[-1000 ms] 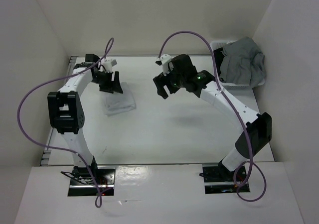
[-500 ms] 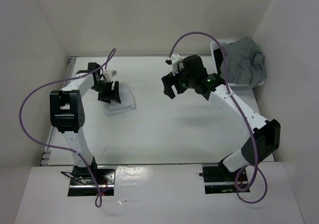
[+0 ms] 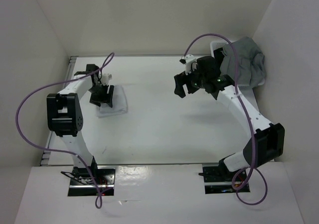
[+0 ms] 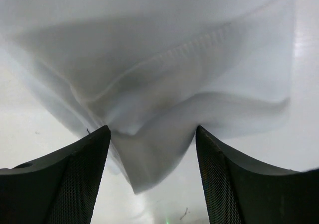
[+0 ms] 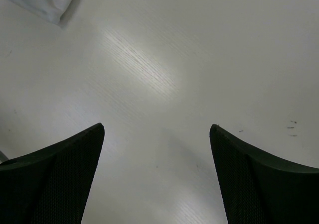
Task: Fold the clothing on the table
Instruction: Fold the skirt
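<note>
**Before you pinch, centre on the ridge**

With the clothing (image 3: 118, 103) bundled on the tabletop's (image 3: 164, 132) left side, set your open left gripper (image 3: 102, 96) astride its raised fold. Your right gripper (image 3: 182, 87) hovers open and empty, just right of centre.

- Top view: bright, even light from overhead; the white walls and desk (image 3: 164, 124) nearly merge, and only faint soft shadows lie under the arms.
- Left wrist view: the clothing (image 4: 164, 59) is blurred, with grey shade in its folds; the left fingers (image 4: 65, 184) are near-black.
- Right wrist view: a diagonal sheen crosses the desk, which dims toward the right fingers (image 5: 50, 179); their mesh is sharp.
</note>
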Controlling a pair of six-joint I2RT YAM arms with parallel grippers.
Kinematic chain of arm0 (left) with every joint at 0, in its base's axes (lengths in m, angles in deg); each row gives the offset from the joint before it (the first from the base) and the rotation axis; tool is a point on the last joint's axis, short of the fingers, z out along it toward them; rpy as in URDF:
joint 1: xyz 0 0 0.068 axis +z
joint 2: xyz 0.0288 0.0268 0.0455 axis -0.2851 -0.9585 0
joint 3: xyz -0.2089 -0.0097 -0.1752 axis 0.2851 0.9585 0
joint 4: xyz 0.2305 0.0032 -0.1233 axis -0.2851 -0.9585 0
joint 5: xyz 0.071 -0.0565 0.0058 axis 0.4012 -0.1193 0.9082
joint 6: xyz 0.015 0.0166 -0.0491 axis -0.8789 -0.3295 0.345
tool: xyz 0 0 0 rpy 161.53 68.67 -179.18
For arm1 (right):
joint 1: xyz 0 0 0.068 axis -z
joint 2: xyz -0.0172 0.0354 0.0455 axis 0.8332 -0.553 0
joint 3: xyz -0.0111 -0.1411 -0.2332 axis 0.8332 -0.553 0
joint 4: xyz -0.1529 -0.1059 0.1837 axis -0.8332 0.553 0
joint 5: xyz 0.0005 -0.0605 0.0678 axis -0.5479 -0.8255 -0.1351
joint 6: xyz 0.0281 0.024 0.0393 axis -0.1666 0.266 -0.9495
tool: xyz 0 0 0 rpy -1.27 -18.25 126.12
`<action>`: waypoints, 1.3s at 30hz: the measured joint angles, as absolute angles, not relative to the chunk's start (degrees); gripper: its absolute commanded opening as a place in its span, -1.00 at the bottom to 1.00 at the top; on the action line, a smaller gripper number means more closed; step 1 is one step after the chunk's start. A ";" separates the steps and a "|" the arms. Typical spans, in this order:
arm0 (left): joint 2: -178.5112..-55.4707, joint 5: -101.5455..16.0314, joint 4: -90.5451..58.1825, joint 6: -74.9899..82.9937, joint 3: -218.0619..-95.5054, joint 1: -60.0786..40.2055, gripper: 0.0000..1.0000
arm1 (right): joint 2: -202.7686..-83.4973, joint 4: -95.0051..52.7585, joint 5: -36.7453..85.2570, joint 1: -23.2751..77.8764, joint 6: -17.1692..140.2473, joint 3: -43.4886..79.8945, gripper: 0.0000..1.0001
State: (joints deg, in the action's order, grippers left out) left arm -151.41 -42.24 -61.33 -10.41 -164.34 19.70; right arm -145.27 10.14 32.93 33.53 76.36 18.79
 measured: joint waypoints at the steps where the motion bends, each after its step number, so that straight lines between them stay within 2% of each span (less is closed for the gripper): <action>1: -150.36 -42.79 -62.12 -10.56 -164.43 19.72 0.52 | -144.73 10.12 33.50 34.23 76.34 18.31 0.81; 7: -143.82 -45.65 -64.81 -10.93 -167.16 19.76 0.50 | -141.64 9.02 36.03 38.23 76.36 17.33 0.83; 16: -141.68 -46.03 -63.61 -11.65 -167.70 18.96 0.53 | -140.75 7.86 38.13 38.45 76.65 16.22 0.83; 34: -156.74 -32.15 -56.13 -10.34 -169.17 11.15 0.53 | -141.38 7.86 39.79 38.43 77.04 16.11 0.85; 36: -157.37 -31.71 -56.17 -10.36 -169.71 10.89 0.53 | -141.40 7.84 39.86 38.43 77.06 16.08 0.95; 39: -157.68 -31.64 -56.37 -10.41 -170.04 10.13 0.53 | -141.38 7.84 39.97 38.45 77.22 16.04 0.98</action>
